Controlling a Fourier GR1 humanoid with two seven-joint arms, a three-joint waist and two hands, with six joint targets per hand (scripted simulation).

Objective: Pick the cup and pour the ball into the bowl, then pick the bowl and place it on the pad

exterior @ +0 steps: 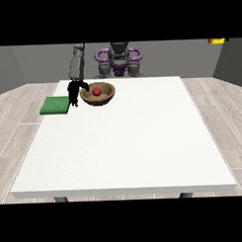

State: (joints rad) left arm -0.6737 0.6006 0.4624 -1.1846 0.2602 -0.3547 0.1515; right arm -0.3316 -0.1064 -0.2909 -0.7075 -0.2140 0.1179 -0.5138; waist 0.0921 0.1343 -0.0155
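My hand at the view's left (72,92) hung at the left rim of the bowl (106,97), between it and the green pad (54,105). One dark finger reached out over the rim towards the inside; the rest pointed down at the tabletop (128,142). Whether my fingers had closed on the rim or only touched it, I could not tell at that size. My other hand barely showed at the top right edge, holding up the yellow cup.

The red ball (96,91) already lay inside the bowl, near its middle, so I judged the pouring done. I saw no cup anywhere on the tabletop since my other hand held it up. The bowl sat far back on the tabletop, close to my body, just beside the pad but not on it; the pad lay at the tabletop's left edge and carried nothing.

The step in hand, as I read it, was taking hold of the bowl. Next I would need a pinch on the rim, then a lift that kept the bowl level so the ball stayed in, a short carry towards the view's left, and a landing squarely on the green.
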